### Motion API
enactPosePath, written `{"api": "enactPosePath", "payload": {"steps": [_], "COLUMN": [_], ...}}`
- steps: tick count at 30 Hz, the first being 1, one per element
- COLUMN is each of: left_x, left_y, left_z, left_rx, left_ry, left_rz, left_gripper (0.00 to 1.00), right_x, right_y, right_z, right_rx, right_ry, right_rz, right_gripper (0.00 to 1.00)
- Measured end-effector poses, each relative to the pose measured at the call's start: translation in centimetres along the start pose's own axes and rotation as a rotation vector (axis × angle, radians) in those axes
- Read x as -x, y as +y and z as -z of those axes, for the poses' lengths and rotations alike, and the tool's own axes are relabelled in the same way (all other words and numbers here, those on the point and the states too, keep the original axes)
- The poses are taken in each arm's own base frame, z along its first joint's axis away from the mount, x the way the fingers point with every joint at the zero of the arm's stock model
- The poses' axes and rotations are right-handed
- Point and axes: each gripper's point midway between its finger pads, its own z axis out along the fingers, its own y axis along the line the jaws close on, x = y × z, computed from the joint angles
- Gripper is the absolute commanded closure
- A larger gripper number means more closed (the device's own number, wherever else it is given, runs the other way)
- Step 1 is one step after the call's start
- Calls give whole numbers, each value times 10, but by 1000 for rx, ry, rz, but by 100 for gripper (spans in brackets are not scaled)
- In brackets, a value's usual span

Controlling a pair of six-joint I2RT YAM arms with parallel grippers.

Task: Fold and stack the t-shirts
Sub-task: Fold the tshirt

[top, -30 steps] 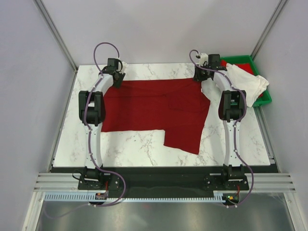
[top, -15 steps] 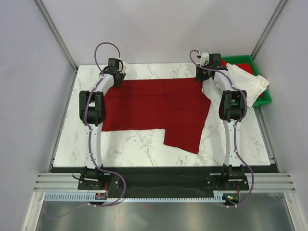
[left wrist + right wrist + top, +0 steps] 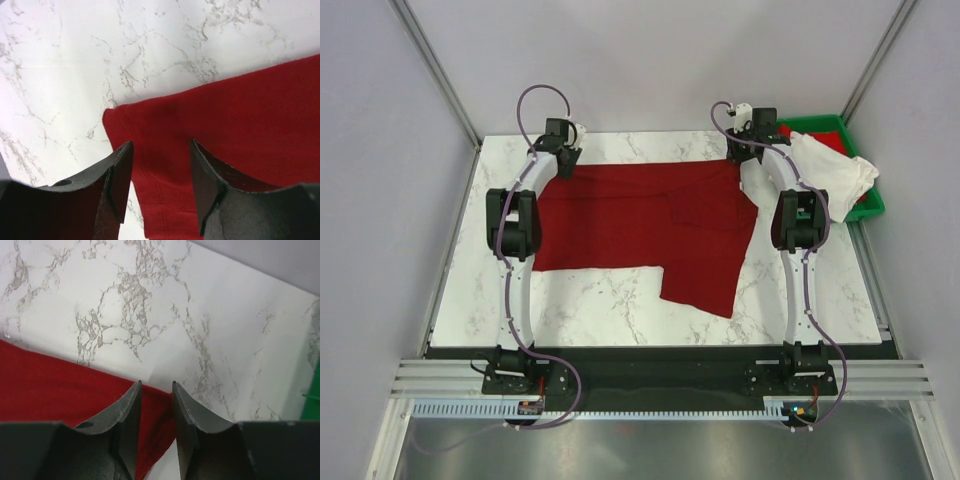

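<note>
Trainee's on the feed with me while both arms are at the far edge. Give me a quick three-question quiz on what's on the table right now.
1. True or false: the dark red cloth t-shirt lies inside the green plastic bin.
2. Where is the off-white cloth t-shirt?
A. heaped in the bin, spilling over its rim
B. folded flat at the table's centre
C. clamped by the left arm
3. Fill in: the left gripper is above a corner of the red shirt with its jaws ____.

Key
1. False: it is spread on the white marble tabletop.
2. A
3. open
</note>
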Motion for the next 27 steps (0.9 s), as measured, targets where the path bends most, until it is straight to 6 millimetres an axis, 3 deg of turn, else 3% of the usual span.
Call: {"api": "enactPosePath", "payload": {"steps": [4, 6, 8, 11, 13, 15, 17, 19, 22, 25, 27], "left_x": [11, 22, 46, 91, 118, 127, 119, 93, 32, -45, -90], "left_y": [9, 16, 28, 50, 68, 77, 82, 80, 62, 31, 14], "left_z": [10, 26, 57, 122, 186, 233, 264, 270, 243, 207, 200], "left_rx": [27, 38, 57, 96, 132, 155, 167, 154, 83, -44, -126], "left_ry": [-21, -44, -103, -240, -360, -443, -480, -459, -330, -134, -28], "left_rz": [13, 22, 33, 53, 74, 89, 98, 98, 100, 126, 161], "left_gripper": [39, 39, 37, 36, 34, 34, 33, 32, 32, 32, 33], "right_x": [13, 27, 47, 85, 111, 126, 123, 101, 36, -66, -115], "right_y": [-1, 1, 4, 15, 29, 47, 66, 89, 119, 152, 169], "right_z": [7, 18, 40, 103, 161, 216, 256, 280, 280, 273, 281], "right_rx": [3, 14, 22, 38, 50, 62, 75, 113, 205, 355, 426], "right_ry": [-29, -51, -85, -169, -244, -309, -330, -308, -190, 15, 109], "right_rz": [8, 12, 22, 84, 161, 266, 368, 472, 570, 608, 633], "right_gripper": [58, 56, 53, 52, 51, 52, 52, 52, 51, 51, 51]}}
